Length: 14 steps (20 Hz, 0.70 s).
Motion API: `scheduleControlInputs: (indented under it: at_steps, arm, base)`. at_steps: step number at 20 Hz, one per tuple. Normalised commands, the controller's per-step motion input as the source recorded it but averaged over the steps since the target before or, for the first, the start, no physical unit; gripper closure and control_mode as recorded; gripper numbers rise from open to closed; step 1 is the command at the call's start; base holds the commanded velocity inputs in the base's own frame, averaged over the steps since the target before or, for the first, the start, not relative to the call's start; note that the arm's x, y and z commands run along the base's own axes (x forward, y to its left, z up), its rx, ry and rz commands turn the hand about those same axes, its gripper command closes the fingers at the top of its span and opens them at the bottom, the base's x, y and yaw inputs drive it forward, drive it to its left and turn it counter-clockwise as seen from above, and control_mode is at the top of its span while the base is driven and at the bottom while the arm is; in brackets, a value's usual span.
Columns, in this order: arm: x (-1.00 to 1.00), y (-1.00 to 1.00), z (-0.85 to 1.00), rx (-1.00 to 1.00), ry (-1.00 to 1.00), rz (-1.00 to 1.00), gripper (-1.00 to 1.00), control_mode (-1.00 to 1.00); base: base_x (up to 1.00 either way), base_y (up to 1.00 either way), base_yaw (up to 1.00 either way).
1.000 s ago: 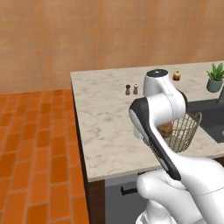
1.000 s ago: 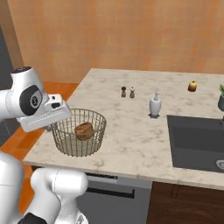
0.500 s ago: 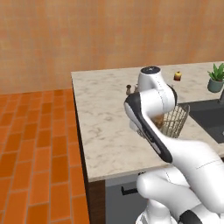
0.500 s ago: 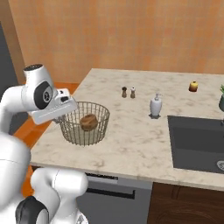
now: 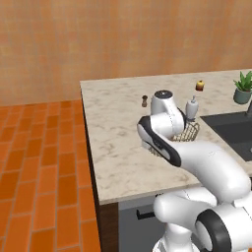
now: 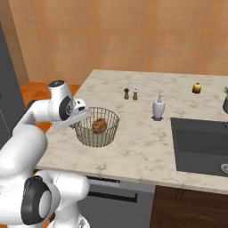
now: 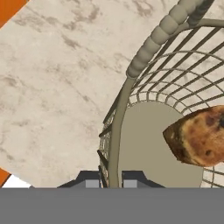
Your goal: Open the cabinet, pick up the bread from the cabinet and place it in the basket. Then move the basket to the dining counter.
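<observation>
The round wire-mesh basket (image 6: 108, 134) hangs from my gripper just above the pale veined dining counter (image 6: 147, 149), a little in from its front left corner. The brown bread (image 6: 99, 125) lies inside it. My gripper (image 6: 84, 117) is shut on the basket's left rim. In the hand view the two dark fingertips (image 7: 89, 180) pinch the basket wall, the gripper (image 7: 110, 180) sits astride it, the thick rim (image 7: 153, 43) curves away above, and the bread (image 7: 199, 135) rests on the pale bottom at the right. In the left base view my arm covers most of the basket (image 5: 191, 132) above the dining counter (image 5: 113, 133).
Two small shakers (image 6: 130, 94) and a white soap dispenser (image 6: 158, 107) stand behind the basket. A dark sink (image 6: 200, 142) lies at the right, with a small yellow jar (image 6: 197, 87) and a potted plant (image 5: 242, 87) beyond. Orange brick floor (image 5: 39, 172) lies left of the counter.
My gripper has carried the basket with the bread away from the counter's front edge, further in towards the shakers. The basket tilted on the way and is still held above the counter.
</observation>
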Motion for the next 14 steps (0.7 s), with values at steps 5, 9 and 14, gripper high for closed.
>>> scheduleControlInputs:
  at_steps: [5,9,14]
  arm:
    - [0.17,-0.14,-0.67,0.03,-0.04,0.05,1.00,-1.00]
    - [0.00,0.00,-0.47,0.00,-0.06,0.07,1.00,-1.00]
    - [0.00,0.05,-0.32,0.00,-0.01,0.05,1.00,-1.00]
  base:
    - [0.00,0.00,0.00]
    - [0.00,0.00,0.00]
    - [0.00,0.00,0.00]
